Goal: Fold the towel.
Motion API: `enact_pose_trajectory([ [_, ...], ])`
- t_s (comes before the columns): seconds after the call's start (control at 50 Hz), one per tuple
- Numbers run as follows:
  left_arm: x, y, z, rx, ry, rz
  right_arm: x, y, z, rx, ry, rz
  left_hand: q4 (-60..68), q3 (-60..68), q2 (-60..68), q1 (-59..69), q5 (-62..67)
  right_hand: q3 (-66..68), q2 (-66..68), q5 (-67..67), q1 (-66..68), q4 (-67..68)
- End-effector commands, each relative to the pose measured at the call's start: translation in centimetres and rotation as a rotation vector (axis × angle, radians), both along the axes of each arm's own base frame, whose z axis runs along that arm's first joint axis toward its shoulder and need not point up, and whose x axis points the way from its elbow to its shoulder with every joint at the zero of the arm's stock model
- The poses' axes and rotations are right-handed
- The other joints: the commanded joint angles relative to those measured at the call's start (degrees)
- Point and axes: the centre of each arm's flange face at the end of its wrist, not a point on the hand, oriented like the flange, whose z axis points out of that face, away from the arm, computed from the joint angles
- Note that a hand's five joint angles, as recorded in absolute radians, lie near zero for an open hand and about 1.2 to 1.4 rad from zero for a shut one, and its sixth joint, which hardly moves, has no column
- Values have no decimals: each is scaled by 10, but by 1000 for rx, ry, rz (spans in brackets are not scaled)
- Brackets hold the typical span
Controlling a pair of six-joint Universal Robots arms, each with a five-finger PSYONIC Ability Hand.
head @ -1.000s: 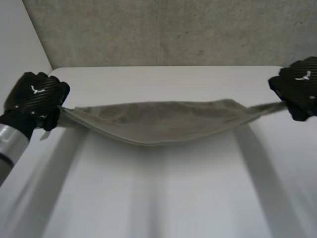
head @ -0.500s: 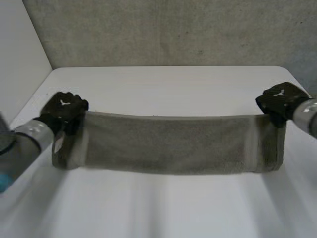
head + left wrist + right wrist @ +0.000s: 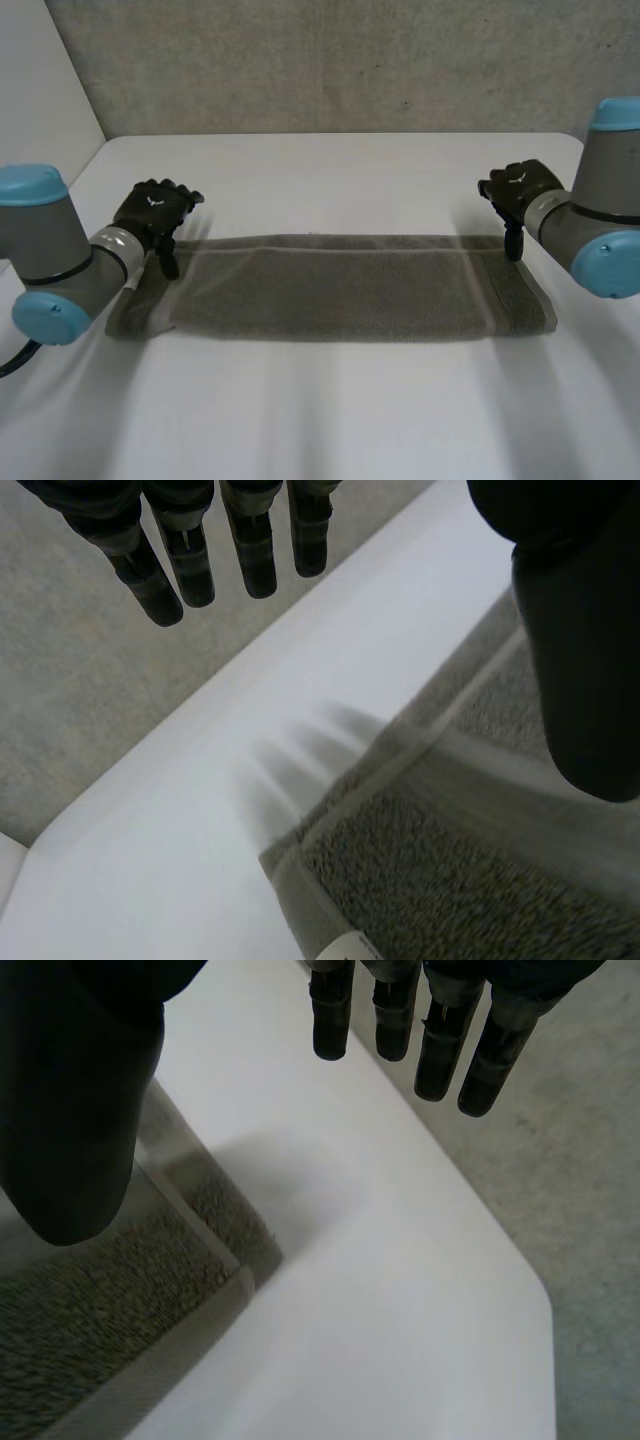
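A grey-green towel (image 3: 330, 288) lies flat on the white table (image 3: 330, 170) as a long folded strip running left to right. My left hand (image 3: 155, 212) hovers over the towel's far left corner (image 3: 300, 850), open, its fingers (image 3: 200, 560) straight and apart from the thumb (image 3: 580, 630), holding nothing. My right hand (image 3: 520, 192) hangs above the far right corner (image 3: 240, 1270), also open, with straight fingers (image 3: 440, 1050) and thumb (image 3: 70, 1110) off the cloth. A small white label (image 3: 350, 946) shows at the towel's left end.
The table's far edge (image 3: 330, 600) runs just beyond both hands, with grey concrete floor (image 3: 560, 1140) past it. A rounded table corner (image 3: 535, 1300) lies near my right hand. Bare tabletop (image 3: 330, 420) stretches in front of the towel.
The towel, held stretched in the air a second ago, has been lowered flat onto the table. Both hands have let go of its corners and opened above them.
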Motion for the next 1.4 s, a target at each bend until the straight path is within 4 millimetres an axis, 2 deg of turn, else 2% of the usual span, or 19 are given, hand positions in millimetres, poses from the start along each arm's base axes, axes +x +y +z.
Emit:
enact_pose_trajectory([
  [0.02, 7, 40, 36, 12, 72, 12, -11, 56, 35, -30, -27, 28, -49, -42, -49, -52, -127, -40, -40, -35, -36, -46],
  [0.1, 10, 60, 39, 18, 78, 7, -19, 81, 35, -29, -25, 28, -48, -40, -47, -50, -125, -40, -40, -35, -36, -46],
  [0.24, 14, 88, 30, -49, 95, 1, -27, 111, -3, -20, -16, 39, -48, -40, -47, -50, -125, -40, -40, -35, -36, -46],
  [0.32, 14, 90, 23, -84, 104, -2, -31, 110, -13, -7, -11, 24, -46, -38, -45, -49, -124, -7, -7, -2, -4, -13],
  [0.46, 10, 93, 17, -106, 108, -14, -41, 95, -62, 112, -6, 14, -46, -38, -45, -49, -124, 133, 133, 139, 137, 127],
  [0.62, 12, 93, 14, -99, 110, -10, -54, 71, -75, 124, -19, -31, -48, -40, -47, -50, -125, 292, 292, 298, 296, 286],
  [0.7, 11, 94, 13, -96, 115, -12, -65, 61, -81, 129, -9, -78, -48, -40, -47, -50, -125, 658, 658, 664, 662, 652],
  [0.78, 11, 96, 12, -80, 137, -6, -77, 53, -64, 77, -19, -115, -48, -40, -47, -50, -125, 660, 660, 665, 664, 654],
  [0.82, 11, 97, 12, -77, 144, -6, -95, 48, -19, -56, -27, -172, -48, -40, -47, -50, -125, 660, 660, 665, 664, 654],
  [0.88, 11, 97, 13, -75, 156, -3, -113, 44, 10, -143, -27, -222, -48, -40, -47, -50, -125, 660, 660, 665, 664, 654],
  [1.06, 12, 97, 17, -78, 176, 2, -127, 36, 49, -262, 85, -232, -48, -40, -47, -50, -125, 660, 660, 665, 664, 654],
  [1.14, 14, 95, 15, -75, 175, 10, -97, 42, 54, -267, 113, -139, -48, -40, -47, -50, -125, 660, 660, 665, 664, 654],
  [1.18, 15, 94, 15, -75, 175, 11, 9, 75, 55, -290, 44, 127, -48, -40, -47, -50, -125, 660, 660, 665, 664, 654],
  [1.2, 15, 94, 14, -72, 174, 13, 9, 75, 55, -290, 44, 128, -48, -40, -47, -50, -125, 660, 660, 665, 664, 654],
  [1.22, 15, 94, 14, -72, 174, 13, 46, 93, 52, -294, 16, 201, -48, -40, -47, -50, -125, 660, 660, 665, 664, 654],
  [1.24, 15, 94, 14, -72, 174, 13, 46, 93, 52, -294, 16, 201, -48, -40, -47, -50, -125, 660, 660, 665, 664, 654],
  [1.28, 15, 94, 14, -72, 174, 13, 102, 128, 42, -293, -30, 324, -49, -42, -49, -52, -127, 660, 660, 665, 664, 654],
  [1.34, 15, 94, 13, -69, 174, 13, 125, 144, 31, -280, -51, 388, -48, -40, -47, -50, -125, 660, 660, 665, 664, 654],
  [1.4, 14, 95, 12, -64, 173, 10, 164, 178, -2, -215, -80, 511, -49, -42, -49, -52, -127, 660, 660, 665, 664, 654],
])
